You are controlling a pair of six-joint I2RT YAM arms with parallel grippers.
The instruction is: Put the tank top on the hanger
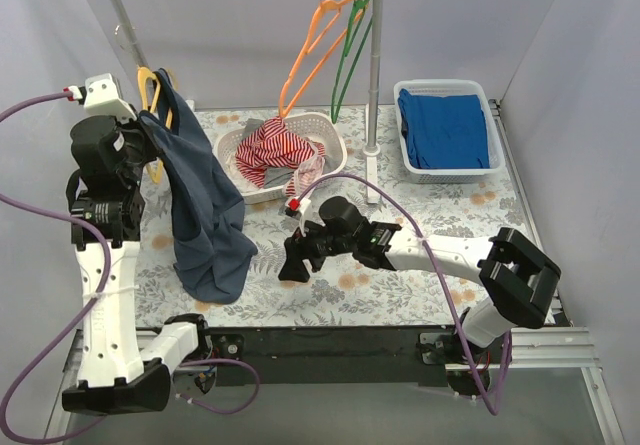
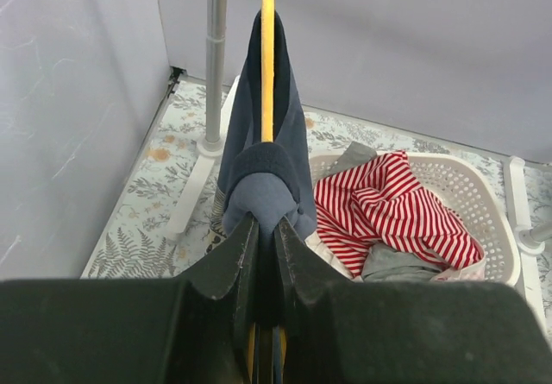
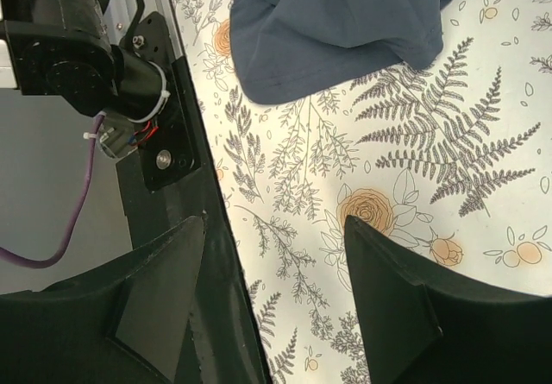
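Observation:
The dark navy tank top (image 1: 205,215) hangs from the yellow hanger (image 1: 149,90) at the left, its lower part draped onto the floral table. My left gripper (image 1: 150,125) is shut on the hanger, with tank top fabric (image 2: 267,142) wrapped over the yellow bar (image 2: 267,47) just beyond the jaws. My right gripper (image 1: 293,262) is open and empty, low over the table just right of the tank top's hem (image 3: 336,39). In the right wrist view its fingertips (image 3: 379,263) straddle bare floral cloth.
A white basket (image 1: 335,145) with a red-and-white striped garment (image 1: 280,150) stands at centre back. A white bin (image 1: 495,170) with bright blue cloth (image 1: 445,130) is at back right. Orange (image 1: 315,50) and green (image 1: 352,50) hangers hang on the rail, whose post (image 1: 375,65) stands behind.

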